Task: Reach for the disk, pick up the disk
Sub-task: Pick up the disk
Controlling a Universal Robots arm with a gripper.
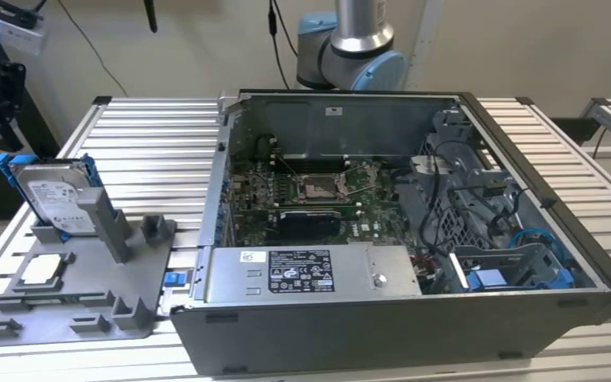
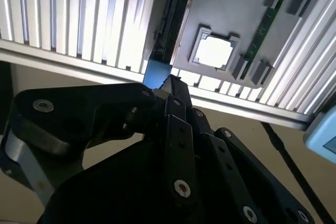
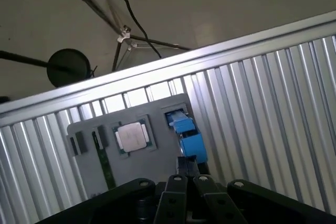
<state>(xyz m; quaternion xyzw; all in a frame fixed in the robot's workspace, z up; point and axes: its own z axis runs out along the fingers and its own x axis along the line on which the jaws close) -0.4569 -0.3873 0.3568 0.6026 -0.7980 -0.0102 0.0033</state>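
Over the table (image 1: 146, 131) edge our gripper (image 3: 186, 167), its fingers together, hangs near the disk (image 1: 56, 195) standing upright in its holder (image 1: 141, 274), where a skewed approach could knock it over
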